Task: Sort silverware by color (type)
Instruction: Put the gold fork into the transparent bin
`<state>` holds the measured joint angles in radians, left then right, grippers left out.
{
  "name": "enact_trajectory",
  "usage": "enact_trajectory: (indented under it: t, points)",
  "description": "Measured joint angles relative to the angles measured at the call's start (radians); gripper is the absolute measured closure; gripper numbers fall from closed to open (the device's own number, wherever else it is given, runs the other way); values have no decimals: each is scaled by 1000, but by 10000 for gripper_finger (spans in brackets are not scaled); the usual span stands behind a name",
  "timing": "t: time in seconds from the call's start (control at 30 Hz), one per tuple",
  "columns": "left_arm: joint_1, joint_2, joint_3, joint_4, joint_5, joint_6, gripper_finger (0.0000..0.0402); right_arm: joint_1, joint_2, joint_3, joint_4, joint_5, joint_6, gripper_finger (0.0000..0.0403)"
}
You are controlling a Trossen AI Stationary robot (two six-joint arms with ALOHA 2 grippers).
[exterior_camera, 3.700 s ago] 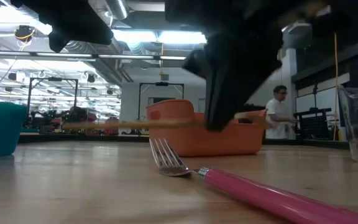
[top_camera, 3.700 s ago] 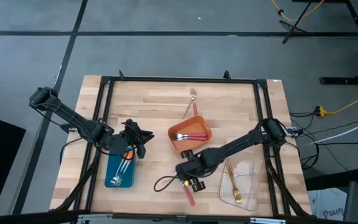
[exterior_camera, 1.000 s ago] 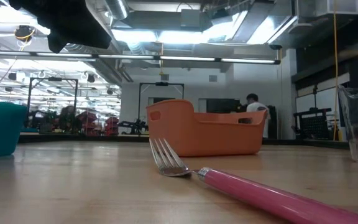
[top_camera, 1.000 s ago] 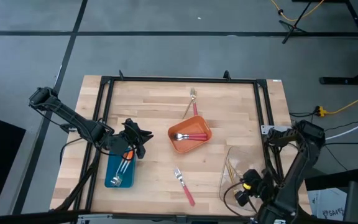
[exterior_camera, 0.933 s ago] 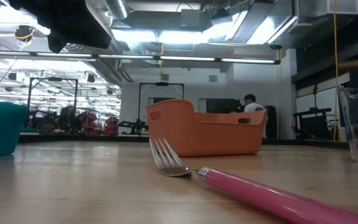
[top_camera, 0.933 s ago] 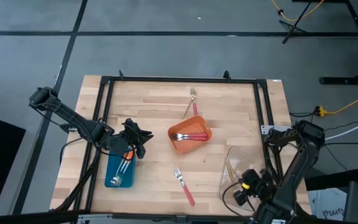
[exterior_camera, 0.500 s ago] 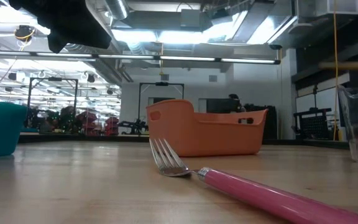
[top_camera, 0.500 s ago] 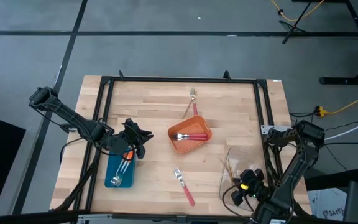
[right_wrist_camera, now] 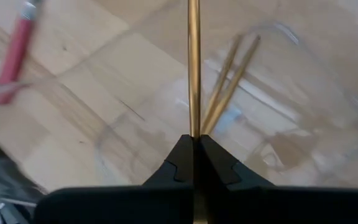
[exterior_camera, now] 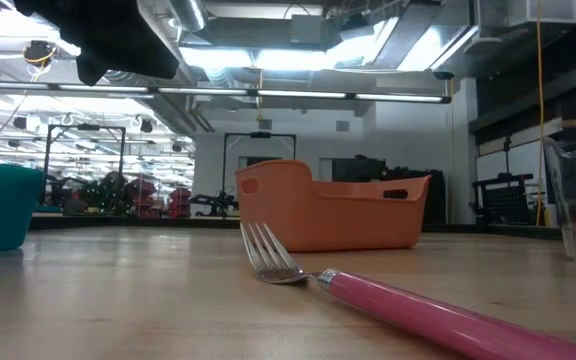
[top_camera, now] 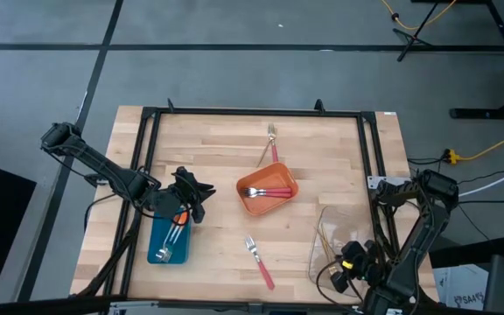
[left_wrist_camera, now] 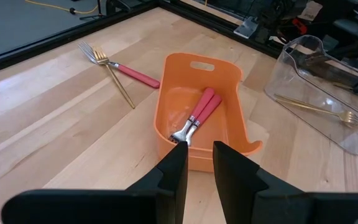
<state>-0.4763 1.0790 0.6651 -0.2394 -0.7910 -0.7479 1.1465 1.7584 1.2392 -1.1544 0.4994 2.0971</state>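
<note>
Carrying a gold fork [right_wrist_camera: 194,68] pinched between shut fingers, the right gripper [right_wrist_camera: 194,144] hangs over the clear tray [top_camera: 335,249] at lower right of the high view, release presumably next; left gripper [left_wrist_camera: 197,163] part-spread, idle.

Pink-handled forks [left_wrist_camera: 199,114] in orange tray [left_wrist_camera: 166,112]; gold fork [right_wrist_camera: 194,68] over clear tray [right_wrist_camera: 328,93]; teal tray [top_camera: 154,238].
</note>
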Motion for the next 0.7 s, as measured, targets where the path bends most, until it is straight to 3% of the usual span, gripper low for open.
enact_trajectory:
  t: [0.7]
  points:
    - [0,0,0,-12,0,0,332,-2,54,-5,-36,-21,20,403]
